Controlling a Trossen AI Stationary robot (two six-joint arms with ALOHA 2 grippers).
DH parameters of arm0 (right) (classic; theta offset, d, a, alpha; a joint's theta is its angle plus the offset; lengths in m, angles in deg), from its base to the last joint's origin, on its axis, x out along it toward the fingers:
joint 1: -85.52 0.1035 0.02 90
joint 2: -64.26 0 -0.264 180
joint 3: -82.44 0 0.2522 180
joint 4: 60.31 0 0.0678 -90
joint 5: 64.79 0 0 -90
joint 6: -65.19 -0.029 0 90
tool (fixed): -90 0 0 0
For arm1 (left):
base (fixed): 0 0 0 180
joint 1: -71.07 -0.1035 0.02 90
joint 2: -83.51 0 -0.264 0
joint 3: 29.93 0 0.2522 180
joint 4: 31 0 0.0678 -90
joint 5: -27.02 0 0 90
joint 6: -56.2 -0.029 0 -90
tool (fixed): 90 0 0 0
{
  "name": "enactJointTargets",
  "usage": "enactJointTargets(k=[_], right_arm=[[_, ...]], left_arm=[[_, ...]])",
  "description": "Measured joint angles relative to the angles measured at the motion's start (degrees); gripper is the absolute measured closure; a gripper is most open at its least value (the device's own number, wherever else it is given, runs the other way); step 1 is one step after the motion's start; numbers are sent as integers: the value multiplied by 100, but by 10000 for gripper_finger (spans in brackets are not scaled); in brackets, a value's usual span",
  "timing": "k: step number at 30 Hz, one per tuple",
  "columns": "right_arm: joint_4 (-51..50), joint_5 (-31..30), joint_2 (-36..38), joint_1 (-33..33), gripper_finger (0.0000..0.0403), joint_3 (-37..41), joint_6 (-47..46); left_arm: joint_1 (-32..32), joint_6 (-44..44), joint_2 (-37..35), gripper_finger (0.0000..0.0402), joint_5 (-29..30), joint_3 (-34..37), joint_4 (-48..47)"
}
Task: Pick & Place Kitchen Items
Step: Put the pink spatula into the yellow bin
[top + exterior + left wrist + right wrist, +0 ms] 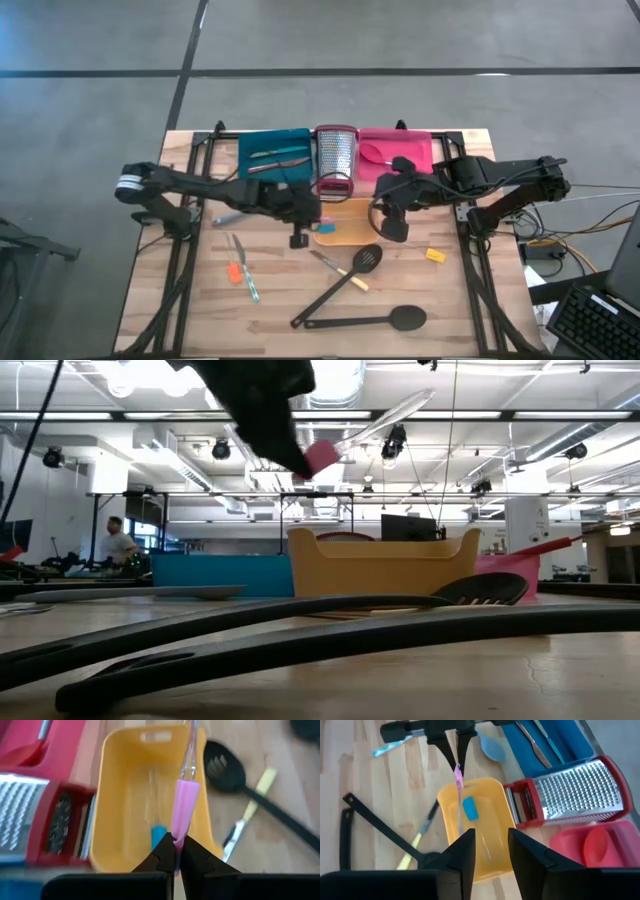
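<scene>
Tabletop: wooden, utensils scattered.
Left end effector: pinching pink-handled tool above orange tray.
Right end effector: open, empty.
Risk: thin grip, tool may slip outside tray.

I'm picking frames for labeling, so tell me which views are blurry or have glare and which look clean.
High view: even light, sharp. Low view: bright ceiling lights glare; the black spoon handle up close is soft, and the left gripper is a dark blur. Left wrist view: grater and slotted spatula smeared; pink-handled tool fairly clear. Right wrist view: mostly sharp.
</scene>
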Motion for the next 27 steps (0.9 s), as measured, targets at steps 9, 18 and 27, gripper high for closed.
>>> enactJointTargets(k=[9, 18, 27], right_arm=[[-436, -2, 0, -3, 274, -2, 28], [-443, -4, 0, -3, 259, -2, 26], [-441, -4, -2, -3, 258, -2, 26]], left_arm=[[-524, 216, 792, 390, -534, -297, 326], [-618, 409, 1073, 390, -732, -256, -50], [-618, 451, 1104, 390, -732, -246, -545]])
